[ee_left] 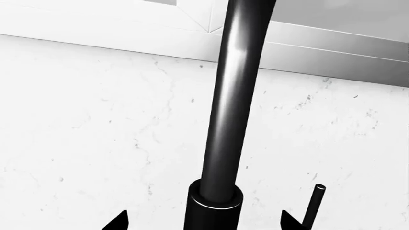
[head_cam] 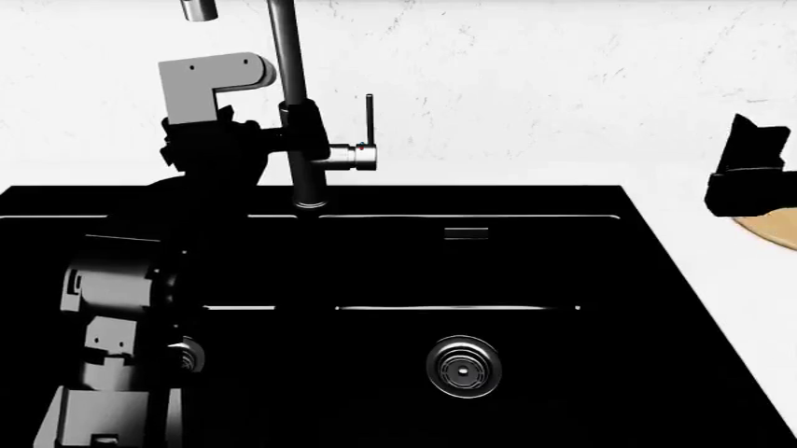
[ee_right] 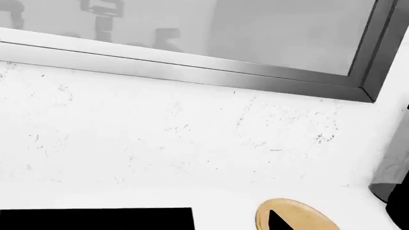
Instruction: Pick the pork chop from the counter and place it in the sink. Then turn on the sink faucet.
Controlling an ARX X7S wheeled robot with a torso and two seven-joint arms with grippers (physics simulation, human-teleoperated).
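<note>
The dark gooseneck sink faucet [head_cam: 293, 103] rises behind the black sink [head_cam: 536, 252]. Its thin upright lever [head_cam: 369, 117] stands to the right of its body. My left gripper [ee_left: 204, 224] is open, and its two fingertips [ee_left: 118, 221] straddle the faucet's thick base [ee_left: 214, 203] without visibly touching it. The lever [ee_left: 313, 203] stands just outside one fingertip. My right gripper [head_cam: 748, 173] hovers open over the white counter [head_cam: 697, 243] to the right of the sink, holding nothing. One of its fingertips [ee_right: 277, 221] shows above a tan disc. The pork chop is out of view.
A round tan wooden disc [head_cam: 772, 229] lies on the counter at the right edge, under my right gripper. A steel drain [head_cam: 464, 366] sits in the near basin in front of a low divider [head_cam: 398, 307]. A white marbled backsplash and grey window frame [ee_right: 191, 72] run behind. A dark object [ee_right: 393, 191] stands nearby.
</note>
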